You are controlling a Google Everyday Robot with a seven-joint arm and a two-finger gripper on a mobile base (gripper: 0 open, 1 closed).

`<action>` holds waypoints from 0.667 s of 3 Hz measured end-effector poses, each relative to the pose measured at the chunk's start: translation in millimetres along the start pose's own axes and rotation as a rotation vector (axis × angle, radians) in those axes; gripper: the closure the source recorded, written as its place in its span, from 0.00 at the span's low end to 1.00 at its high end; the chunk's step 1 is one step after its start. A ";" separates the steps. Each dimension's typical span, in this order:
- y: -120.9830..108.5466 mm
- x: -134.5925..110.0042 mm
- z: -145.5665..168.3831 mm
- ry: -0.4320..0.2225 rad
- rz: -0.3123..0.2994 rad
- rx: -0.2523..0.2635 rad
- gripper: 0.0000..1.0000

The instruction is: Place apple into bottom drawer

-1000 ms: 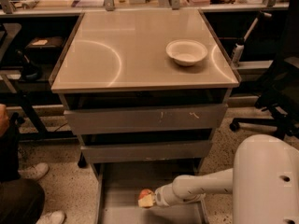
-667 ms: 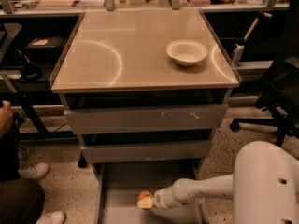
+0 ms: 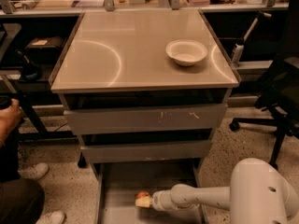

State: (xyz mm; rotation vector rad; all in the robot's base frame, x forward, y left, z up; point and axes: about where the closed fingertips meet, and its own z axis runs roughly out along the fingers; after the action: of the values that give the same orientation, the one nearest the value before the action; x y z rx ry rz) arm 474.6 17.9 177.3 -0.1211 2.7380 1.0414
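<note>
The apple [image 3: 141, 196], small and red-orange with a yellowish patch, is low inside the open bottom drawer [image 3: 122, 179], just above its grey floor near the front middle. My gripper [image 3: 145, 200] reaches in from the right at the end of the white arm [image 3: 201, 197] and is shut on the apple. The drawer is pulled out below the two upper grey drawer fronts [image 3: 145, 119]. Whether the apple touches the floor is hard to tell.
A white bowl [image 3: 186, 52] stands on the cabinet's beige top [image 3: 117, 55] at the right. A person's hand [image 3: 7, 115] and shoes [image 3: 32, 171] are at the left. A black office chair [image 3: 275, 111] stands at the right. Shelving with clutter runs behind.
The gripper with the apple has shifted slightly left and down inside the bottom drawer; the arm's elbow has dropped lower. The person's hand at the left has moved further into view.
</note>
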 end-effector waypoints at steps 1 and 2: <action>-14.3 -5.6 19.8 -0.019 0.027 -0.009 1.00; -27.7 -9.4 32.7 -0.028 0.047 -0.013 1.00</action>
State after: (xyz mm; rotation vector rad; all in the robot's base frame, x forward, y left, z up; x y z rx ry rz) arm 493.3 19.0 137.6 -0.0442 2.7215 1.0650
